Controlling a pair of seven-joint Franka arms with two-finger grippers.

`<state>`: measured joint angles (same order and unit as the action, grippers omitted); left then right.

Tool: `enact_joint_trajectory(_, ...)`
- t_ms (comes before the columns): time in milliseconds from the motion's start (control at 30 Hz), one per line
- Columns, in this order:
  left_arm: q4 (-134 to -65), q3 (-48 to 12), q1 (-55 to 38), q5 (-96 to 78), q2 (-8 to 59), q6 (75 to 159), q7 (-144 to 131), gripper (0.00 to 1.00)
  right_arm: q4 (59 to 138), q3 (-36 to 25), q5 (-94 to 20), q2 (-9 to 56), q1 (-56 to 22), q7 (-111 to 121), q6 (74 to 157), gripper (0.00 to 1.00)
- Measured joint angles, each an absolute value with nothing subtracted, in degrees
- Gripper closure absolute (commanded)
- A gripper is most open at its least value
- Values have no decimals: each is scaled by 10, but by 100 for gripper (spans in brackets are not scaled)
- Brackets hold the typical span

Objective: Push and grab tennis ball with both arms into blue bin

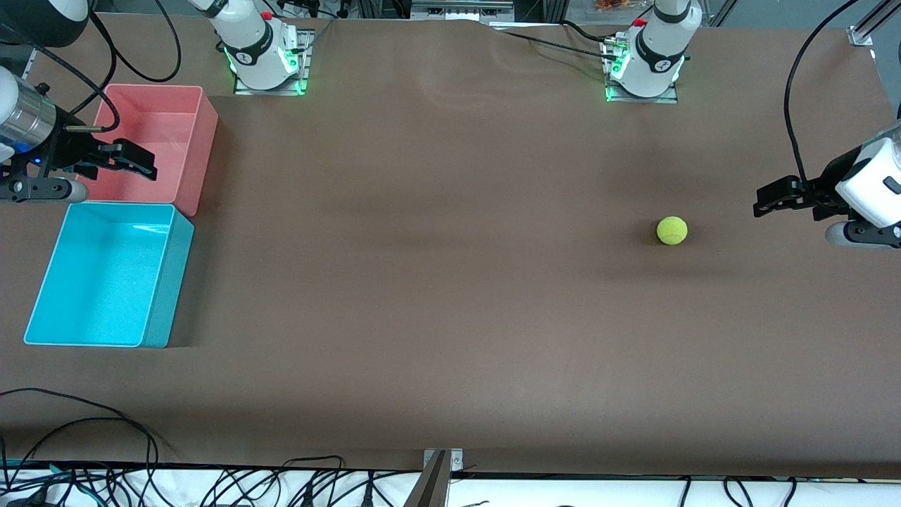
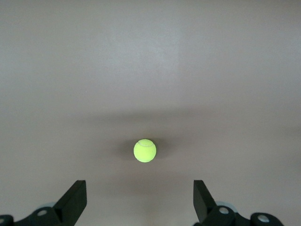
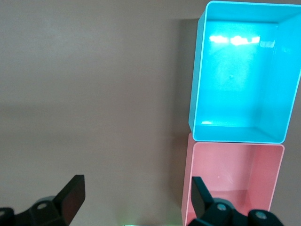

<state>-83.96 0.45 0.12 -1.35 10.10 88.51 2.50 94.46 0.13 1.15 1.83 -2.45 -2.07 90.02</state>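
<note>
step: opening, nothing pushed yet | tennis ball (image 1: 672,230) mid-right of frame, blue bin (image 1: 105,282) lower left | left gripper (image 1: 764,201) fingers apart, high above table | right gripper (image 1: 144,163) fingers apart over pink bin (image 1: 193,120), waiting | next: probably nudge ball binward, gently

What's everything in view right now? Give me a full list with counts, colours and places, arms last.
tennis ball: one, yellow-green, on the table toward the left arm's end
blue bin: one, turquoise, empty, at the right arm's end
pink bin: one, pink-red, empty, beside the blue bin, farther from the front camera
table: one, brown
cables: several, black, along the table's near edge
left claw: one, black, open, high above the table
right claw: one, black, open, over the pink bin
</note>
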Motion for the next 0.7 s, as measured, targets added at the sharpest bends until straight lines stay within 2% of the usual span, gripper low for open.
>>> enact_joint_trajectory(234, -841, 4, 1, -13, 101, 885, 25, 0, 945, 1, 11, 18, -25, -21, 900, 0)
enact_joint_trajectory(300, -841, 4, 1, -13, 101, 885, 25, 15, 945, 1, 11, 18, -25, -21, 900, 0)
enact_joint_trajectory(501, -842, 6, 2, -13, 102, 885, 8, 81, 945, 1, 11, 18, -25, -21, 900, 0)
enact_joint_trajectory(567, -843, 6, 2, -14, 102, 885, -1, 99, 945, 1, 11, 18, -25, -21, 900, 0)
enact_joint_trajectory(701, -843, 6, 2, -13, 102, 885, -10, 100, 945, 1, 11, 18, -25, -21, 900, 0)
